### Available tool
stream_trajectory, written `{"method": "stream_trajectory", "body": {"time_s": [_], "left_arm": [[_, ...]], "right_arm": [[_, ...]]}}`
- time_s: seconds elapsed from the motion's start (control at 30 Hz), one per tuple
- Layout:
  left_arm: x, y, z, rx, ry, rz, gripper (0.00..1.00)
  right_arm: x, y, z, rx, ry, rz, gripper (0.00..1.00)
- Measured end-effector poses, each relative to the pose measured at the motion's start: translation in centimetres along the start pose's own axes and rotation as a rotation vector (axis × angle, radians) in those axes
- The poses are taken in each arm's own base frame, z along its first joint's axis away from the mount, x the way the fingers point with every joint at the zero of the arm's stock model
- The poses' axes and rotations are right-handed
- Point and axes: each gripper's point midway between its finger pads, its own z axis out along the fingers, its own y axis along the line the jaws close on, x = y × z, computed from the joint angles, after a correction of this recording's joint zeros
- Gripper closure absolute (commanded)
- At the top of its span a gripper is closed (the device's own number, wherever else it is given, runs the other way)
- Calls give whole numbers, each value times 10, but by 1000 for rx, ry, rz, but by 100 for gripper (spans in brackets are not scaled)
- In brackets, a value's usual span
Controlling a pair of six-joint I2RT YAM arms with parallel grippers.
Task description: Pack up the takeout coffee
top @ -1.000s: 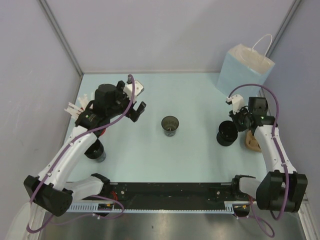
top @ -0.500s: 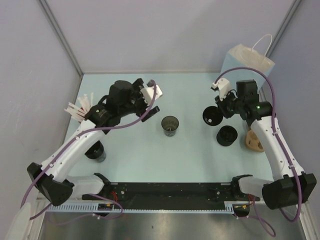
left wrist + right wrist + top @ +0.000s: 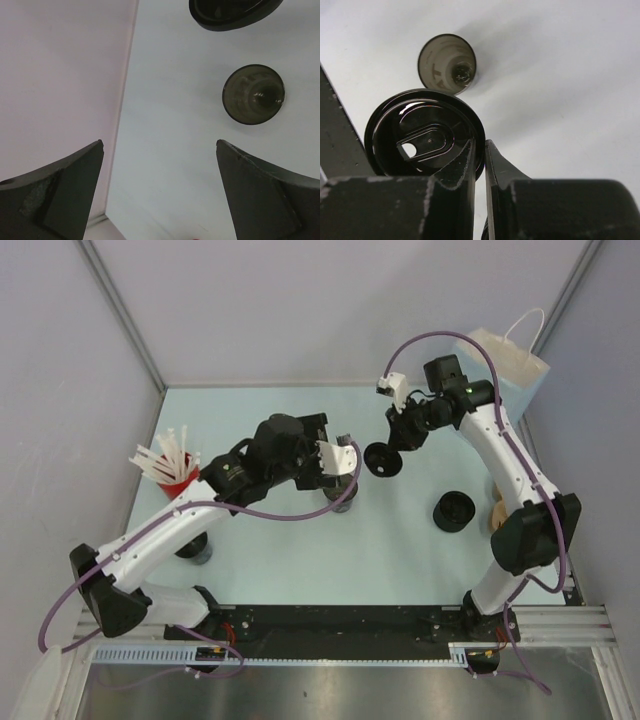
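Overhead view of a pale table [image 3: 300,560] with two robot arms meeting near its middle. The takeout coffee is in two parts. Its cup [image 3: 253,94], short, dark and slightly see-through, stands upright and uncovered near the middle of the table. There may be a glint or a drop at its bottom, but the view is too dim to say. Its round black lid [image 3: 425,135], with a sip hole, hangs in the air just beside the cup, on the side toward the table's right edge. The narrowly closed right end effector [image 3: 479,150] pinches it by the rim. The left end effector [image 3: 159,145] is spread wide and empty, hovering close by the cup, not around it. Likely trouble: the thin rim grip could let the lid twist or slip and land crooked. Pressing down could tip the light, unheld cup. The two arms are close together and could bump.
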Motion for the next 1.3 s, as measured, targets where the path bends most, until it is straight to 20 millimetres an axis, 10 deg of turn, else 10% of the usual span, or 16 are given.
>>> {"method": "stream_trajectory", "body": {"time_s": [0.27, 0.5, 1.1, 1.3], "left_arm": [[-16, 17, -24, -41, -63, 201, 1], [-18, -23, -54, -28, -248, 437, 1], [-64, -79, -7, 191, -478, 474, 1], [-75, -76, -6, 160, -511, 483, 18]], "right_arm": [[-19, 24, 6, -222, -40, -40, 87], [-32, 60, 2, -377, -108, -106, 87], [-18, 84, 15, -503, -141, -106, 87], [-21, 98, 18, -545, -148, -137, 86]]}}
